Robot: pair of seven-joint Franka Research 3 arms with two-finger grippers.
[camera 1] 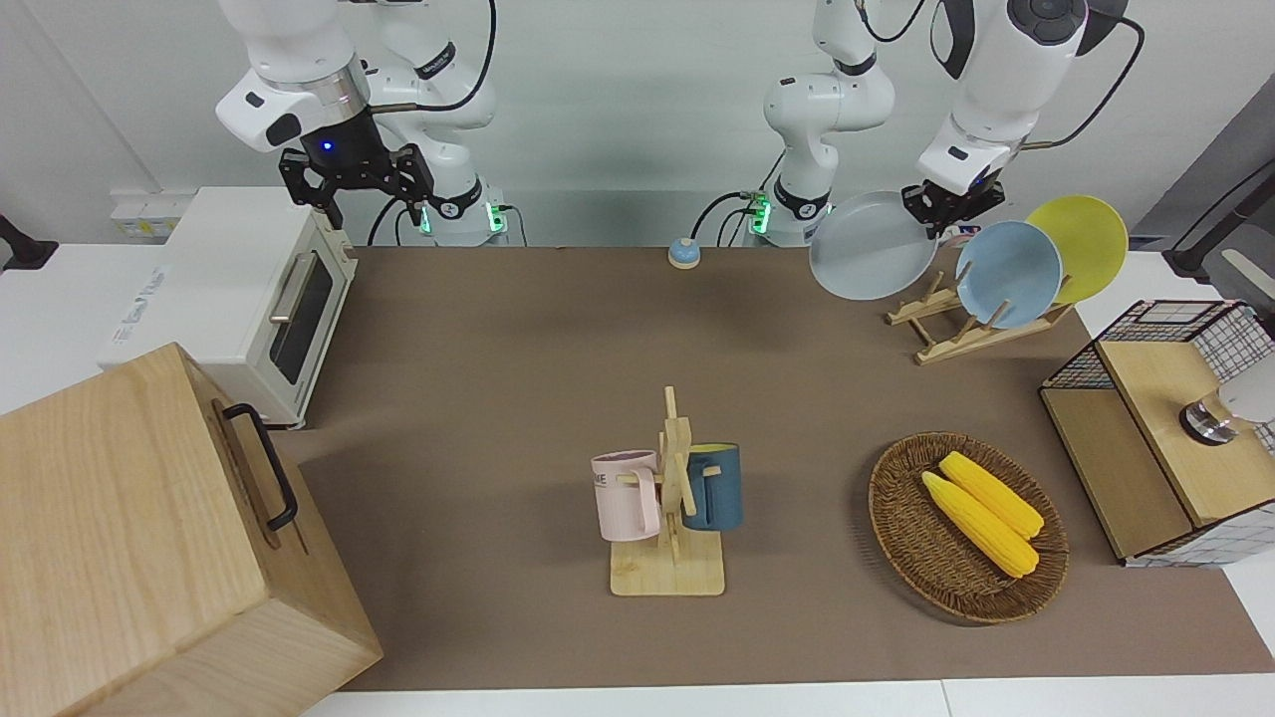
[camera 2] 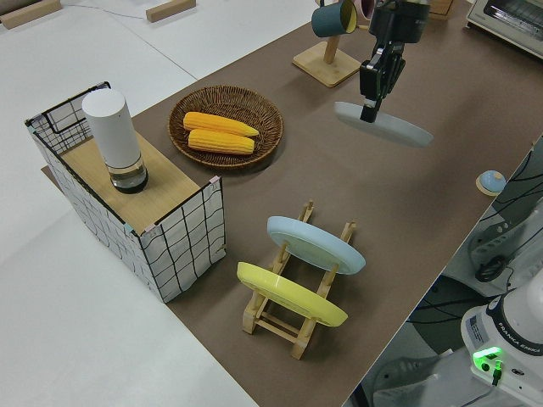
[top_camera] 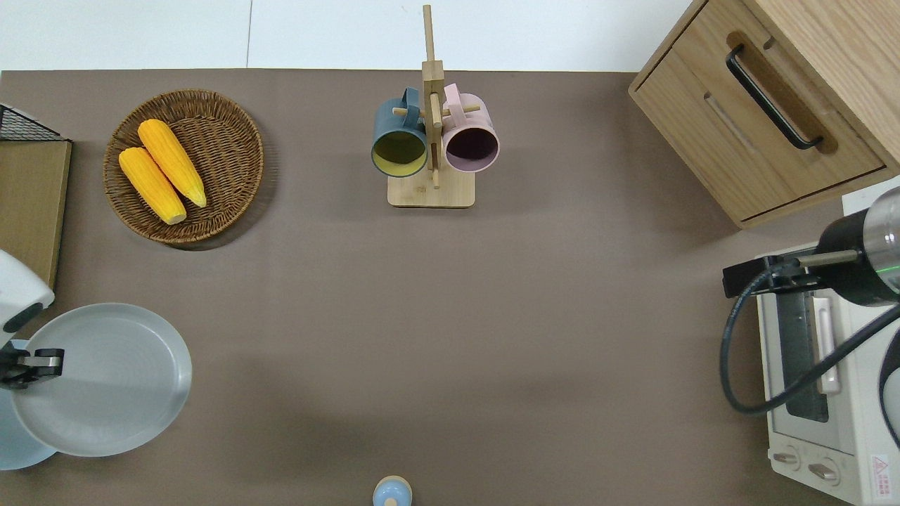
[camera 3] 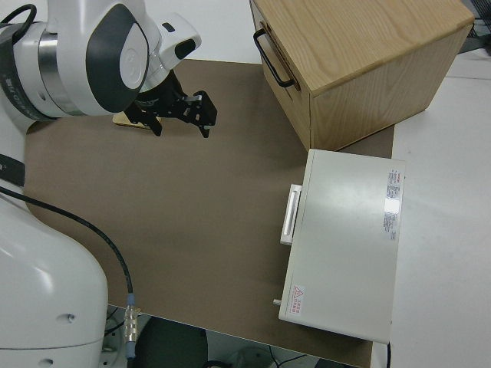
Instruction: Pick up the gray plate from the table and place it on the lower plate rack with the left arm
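Observation:
My left gripper [camera 1: 941, 211] is shut on the rim of the gray plate [camera 1: 869, 247], holding it up in the air, steeply tilted. In the overhead view the gray plate [top_camera: 105, 379] hangs over the table [top_camera: 450, 316] at the left arm's end, its edge overlapping the sky-blue plate [top_camera: 17, 439]. The lower plate rack [camera 1: 961, 324] stands just beside it and carries the sky-blue plate [camera 1: 1008, 274] and a yellow plate [camera 1: 1081, 244] in its slots. The left side view shows the left gripper [camera 2: 371, 108] above the gray plate [camera 2: 386, 125]. My right gripper [camera 1: 364, 194] is parked and open.
A wooden mug stand [camera 1: 672, 498] with a pink and a blue mug stands mid-table. A wicker basket [camera 1: 896, 528] holds two corn cobs. A wire crate [camera 1: 1155, 448] sits at the left arm's end; a toaster oven [camera 1: 249, 299] and a wooden cabinet [camera 1: 149, 538] at the right arm's end.

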